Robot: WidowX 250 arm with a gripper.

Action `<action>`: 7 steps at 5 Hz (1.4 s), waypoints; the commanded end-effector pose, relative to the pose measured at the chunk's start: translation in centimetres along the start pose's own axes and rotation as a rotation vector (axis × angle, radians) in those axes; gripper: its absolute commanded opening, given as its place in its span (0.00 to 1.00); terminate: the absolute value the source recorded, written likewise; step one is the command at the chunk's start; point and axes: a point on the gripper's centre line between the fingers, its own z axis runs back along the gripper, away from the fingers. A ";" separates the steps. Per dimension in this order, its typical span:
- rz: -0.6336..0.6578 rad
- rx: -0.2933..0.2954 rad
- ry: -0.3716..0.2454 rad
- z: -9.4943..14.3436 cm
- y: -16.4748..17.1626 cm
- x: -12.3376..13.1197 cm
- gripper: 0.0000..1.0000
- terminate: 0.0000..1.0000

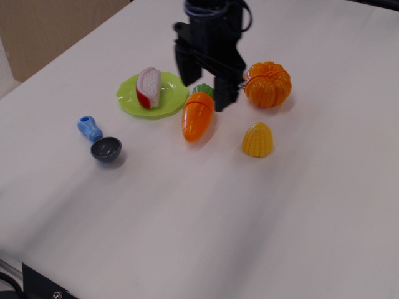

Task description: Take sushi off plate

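Sushi (pixel 148 87), white bumpy rice with a red strip, lies on the lime-green scalloped plate (pixel 171 99). Black claw (pixel 206 88) hangs just right of it, fingers spread wide, empty.

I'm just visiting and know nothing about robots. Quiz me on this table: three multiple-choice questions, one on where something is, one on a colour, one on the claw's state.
1. Where is the sushi?
A. on the plate
B. inside the scoop
C. beside the corn

2. What colour is the plate?
A. blue
B. lime green
C. red

3. How is the gripper?
A. shut on the sushi
B. shut on the carrot
C. open, holding nothing

Answers: 1 A, it lies on the green dish. 2 B, plainly lime green. 3 C, its fingers stand apart with nothing between them.
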 end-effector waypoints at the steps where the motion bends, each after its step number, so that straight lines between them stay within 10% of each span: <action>1: 0.388 0.037 -0.037 1.4 6.0 -2.1 1.00 0.00; 7: 0.493 0.053 -0.067 -2.7 11.5 -1.3 1.00 0.00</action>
